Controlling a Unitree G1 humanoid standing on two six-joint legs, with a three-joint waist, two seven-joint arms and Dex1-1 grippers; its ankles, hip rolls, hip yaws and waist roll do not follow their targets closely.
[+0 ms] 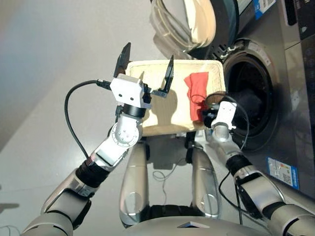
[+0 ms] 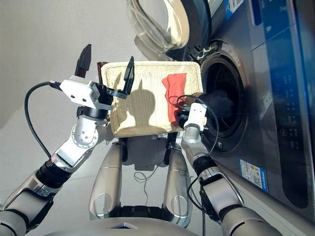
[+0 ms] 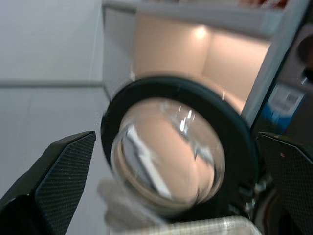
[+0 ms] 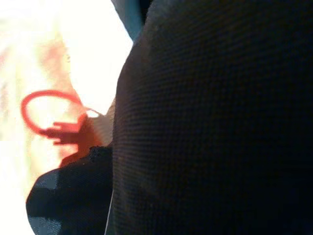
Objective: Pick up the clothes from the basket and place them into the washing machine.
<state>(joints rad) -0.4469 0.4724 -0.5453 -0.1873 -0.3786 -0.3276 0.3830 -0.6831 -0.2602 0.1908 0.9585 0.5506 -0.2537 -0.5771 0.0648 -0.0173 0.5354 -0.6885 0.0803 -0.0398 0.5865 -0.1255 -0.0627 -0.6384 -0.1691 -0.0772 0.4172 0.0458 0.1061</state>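
Pale grey floor (image 1: 44, 73) spreads left. The left tool (image 1: 146, 69) hovers wide and empty over the basket's (image 1: 167, 125) left rim. A red cloth (image 1: 196, 88) lies at the basket's right. The right tool (image 1: 209, 105) grips black cloth (image 4: 215, 122) beside the washer's (image 2: 275, 98) open drum (image 1: 251, 98).

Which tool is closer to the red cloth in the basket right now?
Right. The right tool sits at the red cloth's near end by the basket edge; the left tool hovers open across the basket.
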